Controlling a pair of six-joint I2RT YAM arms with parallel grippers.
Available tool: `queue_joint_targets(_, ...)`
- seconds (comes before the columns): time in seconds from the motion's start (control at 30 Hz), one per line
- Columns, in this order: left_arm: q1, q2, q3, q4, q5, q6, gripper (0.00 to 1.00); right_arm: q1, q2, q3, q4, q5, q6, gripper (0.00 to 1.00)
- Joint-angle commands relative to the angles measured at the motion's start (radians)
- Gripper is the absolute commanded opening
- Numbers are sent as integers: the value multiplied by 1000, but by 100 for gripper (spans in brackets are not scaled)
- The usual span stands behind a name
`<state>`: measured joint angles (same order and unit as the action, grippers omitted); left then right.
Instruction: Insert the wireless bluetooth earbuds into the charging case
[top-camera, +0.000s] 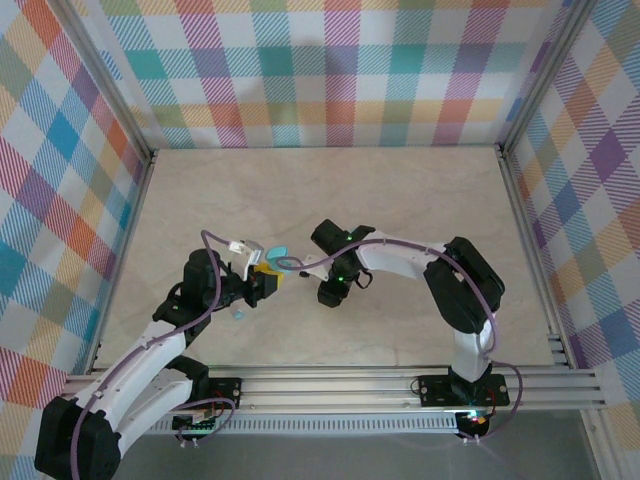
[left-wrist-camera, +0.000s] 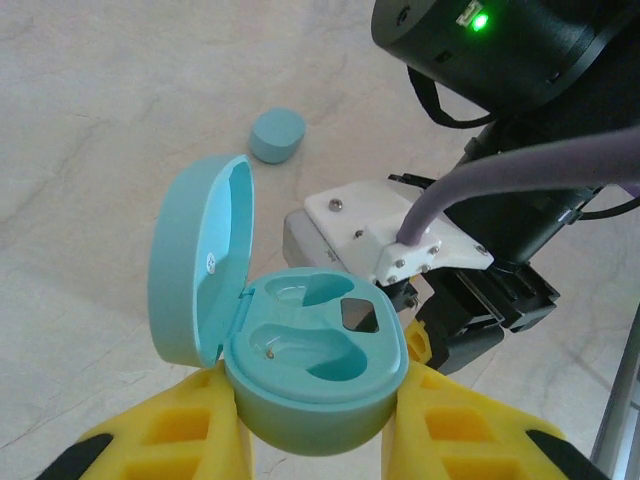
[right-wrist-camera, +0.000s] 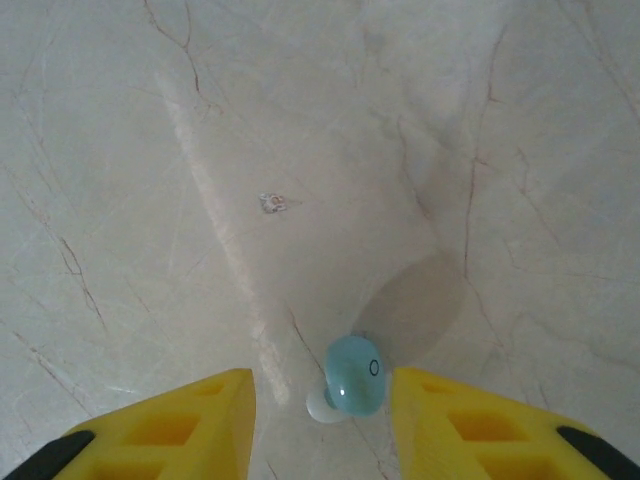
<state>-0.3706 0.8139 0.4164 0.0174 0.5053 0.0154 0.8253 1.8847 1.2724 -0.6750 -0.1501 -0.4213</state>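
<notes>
Lying within the parted right claw (right-wrist-camera: 322, 425), one light-blue earbud (right-wrist-camera: 355, 376)

Teal case (left-wrist-camera: 320, 370), pale blue earbud (right-wrist-camera: 355, 375), yellow fingers (right-wrist-camera: 190, 425), beige veined marble table (top-camera: 330, 200), pastel multicolour plaid walls (top-camera: 330, 70), black-white arms (top-camera: 400, 258), purple cables (left-wrist-camera: 520, 165).

Smooth, softly glossy teal plastic charging case (left-wrist-camera: 310, 370), a shiny light-blue plastic earbud (right-wrist-camera: 355, 375), and matt yellow plastic claw fingers (right-wrist-camera: 190, 420) above a smooth marble-look worktop (right-wrist-camera: 300, 150).
</notes>
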Motion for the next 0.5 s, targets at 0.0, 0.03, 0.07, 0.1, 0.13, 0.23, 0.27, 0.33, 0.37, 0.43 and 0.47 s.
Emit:
queue_joint_targets(0.0, -4, -18, 0, -7, -5, -6, 2, 0, 20, 35, -47, -7, -49, 42)
queue_joint_targets(0.03, -4, -19, 0, -7, -5, -5, 2, 0, 24, 37, -50, -3, -48, 42)
queue_joint_targets(0.07, -4, -18, -1, -8, -5, -6, 2, 1, 29, 40, -51, 1, -49, 42)
queue_joint_targets(0.1, -4, -18, 1, -6, -5, -6, 2, 0, 34, 43, -49, 3, -48, 42)
queue_joint_targets(0.13, -4, -18, -1, -7, -5, -5, 2, 1, 38, 46, -49, 3, -48, 41)
queue_joint_targets(0.23, -4, -18, 2, -9, -5, -4, 2, 0, 55, 60, -48, 12, -47, 41)
queue_joint_targets(0.27, -4, -19, 4, -10, -5, -4, 2, 0, 60, 65, -50, 14, -47, 40)
queue_joint_targets(0.33, -4, -19, 6, -14, -5, -2, 2, 0, 71, 74, -53, 19, -47, 40)
queue_joint_targets(0.37, -4, -19, 7, -17, -7, 1, 2, 0, 75, 77, -55, 22, -47, 39)
queue_joint_targets(0.43, -4, -22, 8, -19, -7, 3, 2, 0, 85, 81, -58, 26, -47, 39)
queue_joint_targets(0.47, -4, -22, 7, -20, -9, 3, 2, 0, 89, 83, -59, 27, -47, 38)
